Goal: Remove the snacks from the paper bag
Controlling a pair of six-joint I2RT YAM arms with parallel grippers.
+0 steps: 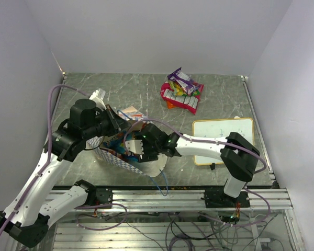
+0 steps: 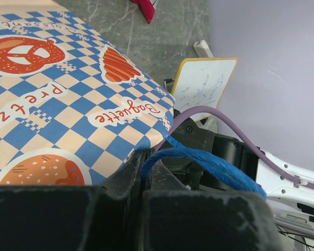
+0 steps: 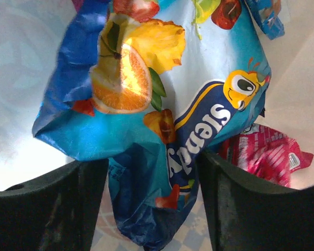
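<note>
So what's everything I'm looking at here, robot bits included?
paper bag: one, cream with blue checks, centre-left of table
snacks: several, red-white, purple, green-yellow, piled at the far side
blue packet: one, inside the bag
pink packet: one, inside the bag, behind the blue one
writing board: one, white, yellow-edged, right side
table: one, grey marbled
left pincer: shut on the bag's rim
right pincer: open, straddling the blue packet

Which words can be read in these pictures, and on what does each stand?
"Baguette": blue-and-white checkered paper bag.
"Pretze", cut at the picture's edge: same bag.
"siend", rest hidden: blue crinkly foil fruit packet.
White framed writing board: marks too faint to read.
Pink foil packet: print too small.
</note>
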